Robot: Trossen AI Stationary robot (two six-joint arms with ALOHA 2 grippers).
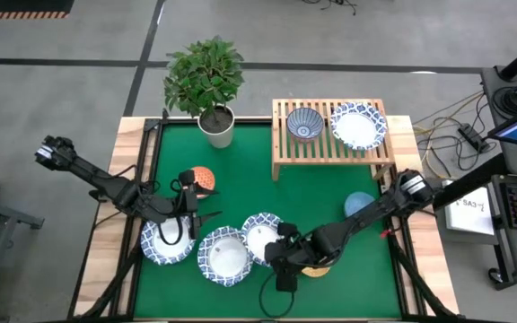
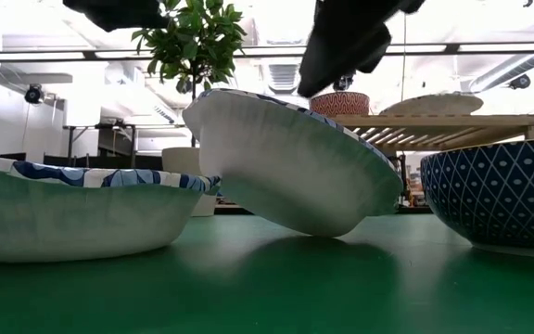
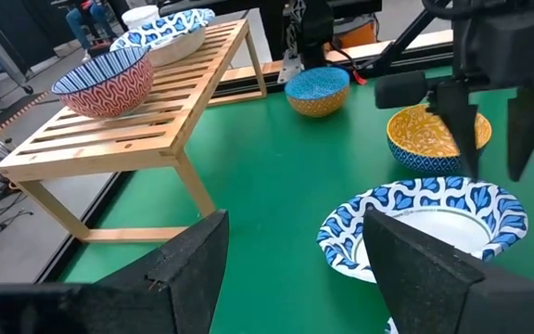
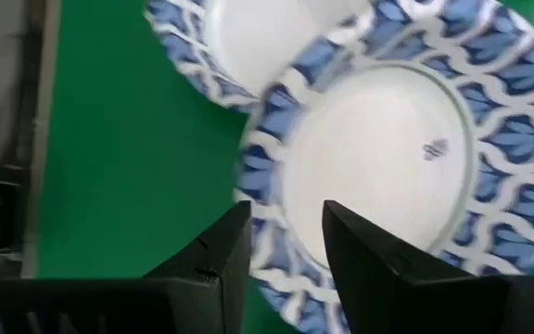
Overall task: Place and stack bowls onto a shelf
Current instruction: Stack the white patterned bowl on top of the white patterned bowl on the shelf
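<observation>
Along the front edge of the green-topped table (image 1: 240, 170) three wide white bowls with blue patterned rims sit in a row; the left bowl (image 1: 167, 242) lies flat near the front left corner, and the left gripper (image 1: 190, 208) hovers just behind it with its fingers spread apart, holding nothing; an orange-red bowl (image 1: 203, 178) rests just beyond that gripper. The middle bowl (image 1: 223, 255) touches the right bowl (image 1: 260, 235), which in the low view stands tilted, one side of its rim raised off the mat; the right gripper (image 1: 287, 254) is at this bowl's rim, its fingers set narrowly on either side of the patterned edge, closing on it. A yellow-orange bowl (image 1: 317, 266) lies under the right arm, and a light blue bowl (image 1: 359, 205) sits near the right edge. At the back right the wooden shelf (image 1: 281, 148) carries a small blue-patterned bowl (image 1: 304, 124) and, beside it, a wide white blue-rimmed bowl (image 1: 358, 125).
</observation>
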